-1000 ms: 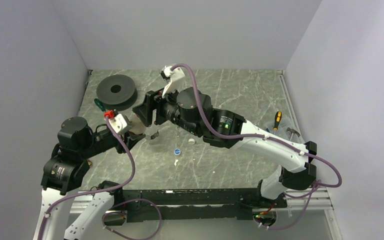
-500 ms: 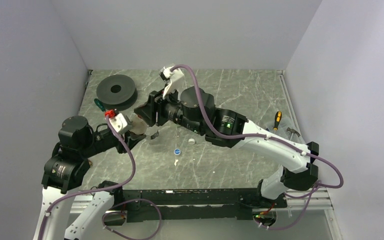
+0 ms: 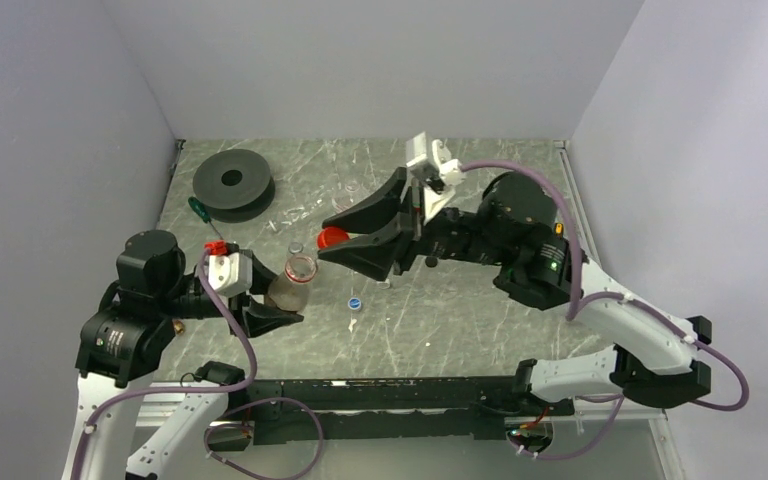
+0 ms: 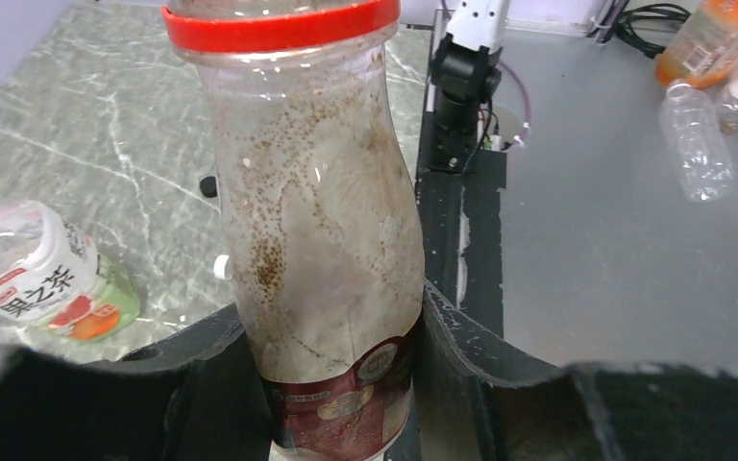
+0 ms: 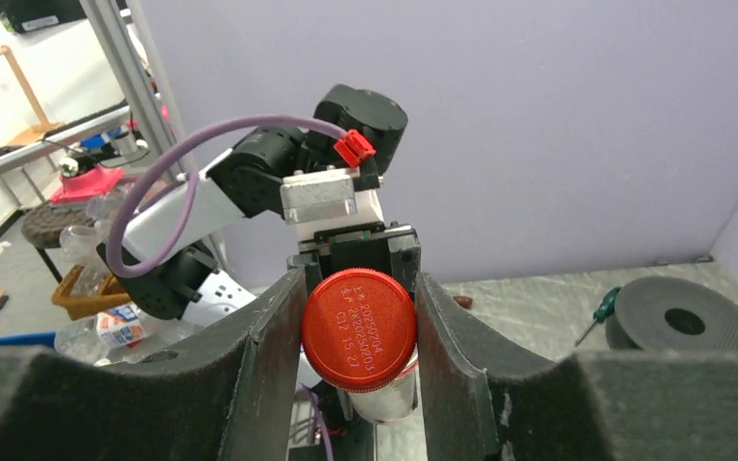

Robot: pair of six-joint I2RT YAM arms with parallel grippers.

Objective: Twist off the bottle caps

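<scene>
My left gripper is shut on the small red-brown-labelled bottle, around its lower body, and holds it tilted above the table. In the left wrist view the bottle fills the middle, with a red ring at its neck. My right gripper is shut on the red cap, just up and right of the bottle's open mouth and apart from it. In the right wrist view the cap sits flat-on between both fingers. A blue cap lies on the table. The green-white-orange labelled bottle stands upright.
A large black disc with a hole lies at the back left, with a green-handled screwdriver beside it. A clear bottle lies at the back middle. A small white cap lies on the table near the labelled bottle.
My right gripper has pulled back to the right with the red cap, off the bottle. My left gripper has brought the bottle nearer and to the right.
</scene>
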